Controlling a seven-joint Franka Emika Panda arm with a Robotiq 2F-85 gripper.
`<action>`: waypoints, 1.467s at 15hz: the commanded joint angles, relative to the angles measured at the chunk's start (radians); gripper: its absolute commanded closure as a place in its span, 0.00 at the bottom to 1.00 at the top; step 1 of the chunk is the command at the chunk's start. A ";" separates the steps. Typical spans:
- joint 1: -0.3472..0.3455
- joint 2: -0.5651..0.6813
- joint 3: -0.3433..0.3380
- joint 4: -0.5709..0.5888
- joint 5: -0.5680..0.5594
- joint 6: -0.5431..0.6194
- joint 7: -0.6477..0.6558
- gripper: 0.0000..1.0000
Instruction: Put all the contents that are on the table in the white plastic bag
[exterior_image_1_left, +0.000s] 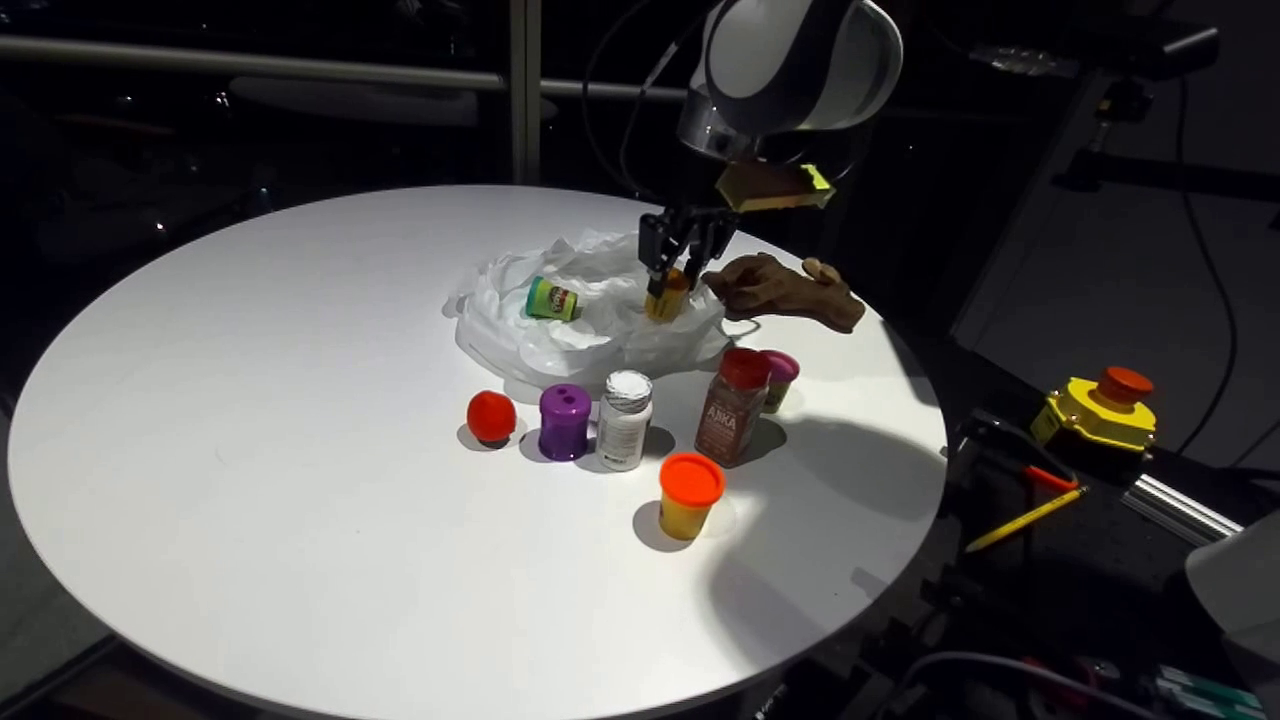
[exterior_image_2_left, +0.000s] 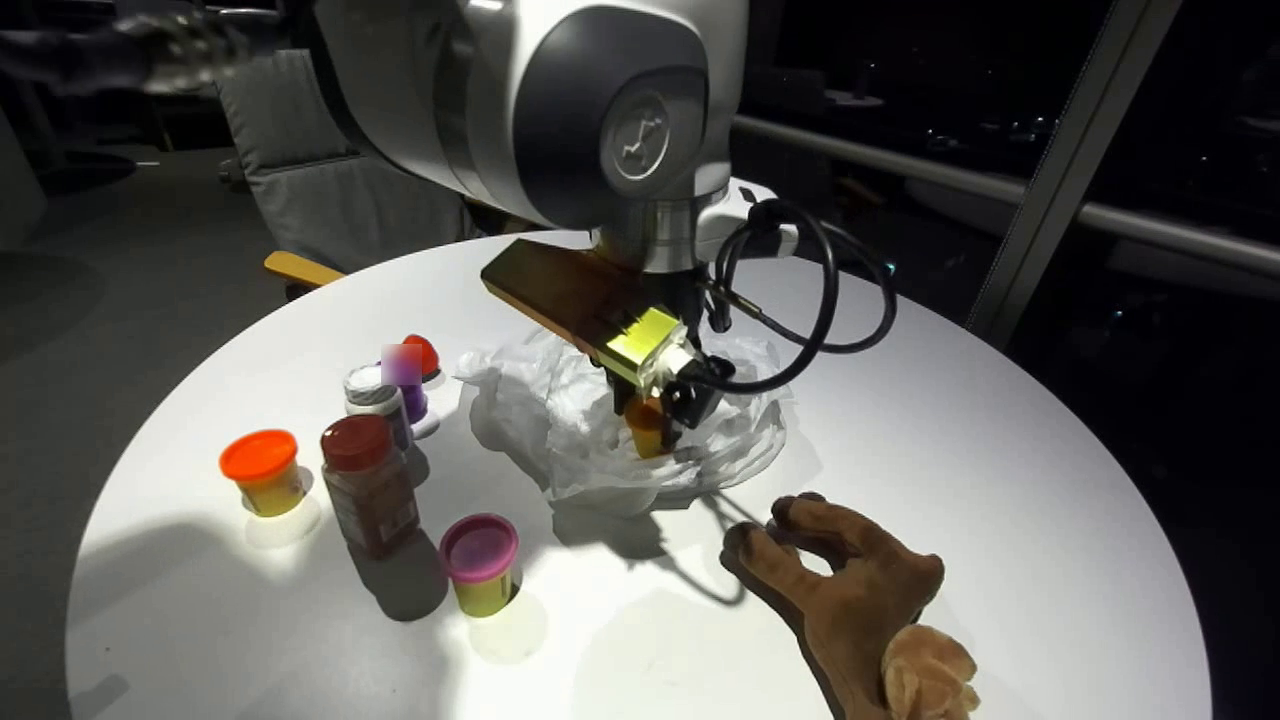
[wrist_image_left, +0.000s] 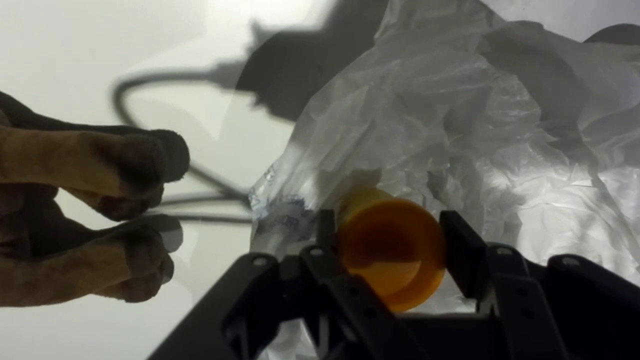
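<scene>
The gripper (wrist_image_left: 391, 241) pinches an orange-lidded jar (exterior_image_1_left: 664, 302) over the bag (exterior_image_2_left: 530, 415), in from the edge of the bench (exterior_image_1_left: 250, 480). Probably light, stiff, smooth: best held across the lid (wrist_image_left: 391, 262).

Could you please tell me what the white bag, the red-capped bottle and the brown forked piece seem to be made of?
White bag: thin, slightly glossy plastic film; sharp creases and small glints.
Red-capped bottle: hard, smooth plastic or glass; its body looks partly transparent.
Brown forked piece: perhaps soft fabric; matt surface without bright highlights.
</scene>
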 joint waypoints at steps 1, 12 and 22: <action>-0.014 -0.022 0.009 0.033 0.008 -0.043 -0.029 0.14; 0.039 -0.484 0.044 -0.325 0.061 -0.292 -0.043 0.00; 0.037 -0.444 0.009 -0.526 0.218 -0.105 -0.327 0.00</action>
